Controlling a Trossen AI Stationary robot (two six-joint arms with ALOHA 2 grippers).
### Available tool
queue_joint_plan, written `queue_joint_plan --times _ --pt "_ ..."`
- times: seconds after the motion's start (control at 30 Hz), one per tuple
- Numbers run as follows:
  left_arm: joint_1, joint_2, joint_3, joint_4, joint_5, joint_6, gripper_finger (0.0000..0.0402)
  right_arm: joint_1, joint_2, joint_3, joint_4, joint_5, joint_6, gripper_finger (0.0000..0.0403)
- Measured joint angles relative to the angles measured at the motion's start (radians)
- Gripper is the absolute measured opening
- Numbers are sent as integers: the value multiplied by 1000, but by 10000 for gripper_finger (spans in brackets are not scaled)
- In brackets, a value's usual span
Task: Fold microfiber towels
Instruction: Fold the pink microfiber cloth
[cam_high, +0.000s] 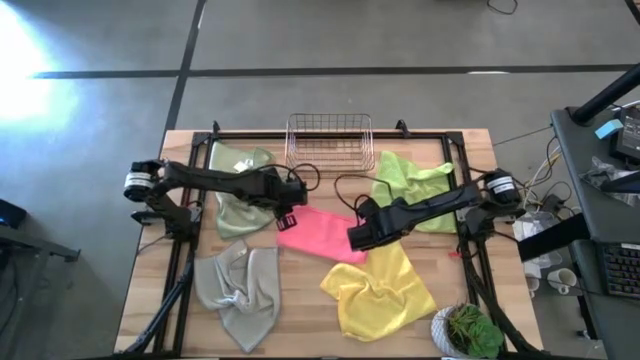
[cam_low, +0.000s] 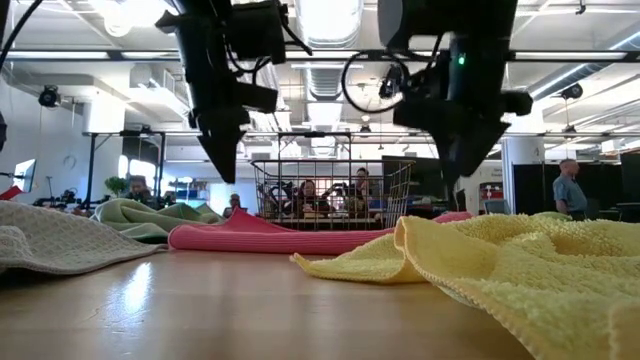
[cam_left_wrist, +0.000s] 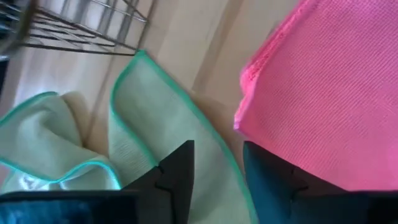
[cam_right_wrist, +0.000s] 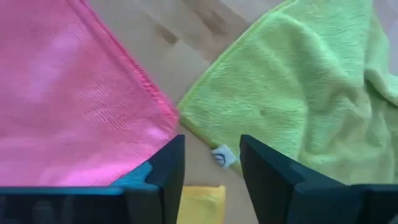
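Worktop: pale wood, flat pink microfiber towel at centre.
Left end effector: spread, over towel's left corner.
Right end effector: spread, over its right corner.

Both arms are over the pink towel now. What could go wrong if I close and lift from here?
1. The left tool is open over the gap between the pink towel and the pale sage towel; closing could pinch the sage edge as well.
2. The right tool is open near the pink corner, beside the lime green towel and above the yellow towel; it might catch the wrong cloth.
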Motion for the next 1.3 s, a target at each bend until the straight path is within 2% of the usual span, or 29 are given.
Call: queue_joint_plan --times 0.17,0.37,0.47,0.73,1.03,1.3 --pt "-16 -51 -30 50 101 -10 125 32 -59 3 35 -9 -26 148" --pt "-41 -58 -186 364 249 -12 125 66 -88 1 71 -110 -49 135" --pt "-40 -58 -256 478 295 -66 125 87 -91 1 96 -117 -32 127" --pt "-40 -37 -334 557 295 -87 113 99 -92 10 100 -118 -26 101" --pt "-39 5 -346 619 269 -86 6 99 -92 11 104 -117 -25 65" --pt "-10 61 -337 628 167 -30 3 99 -92 14 105 -116 -25 52"
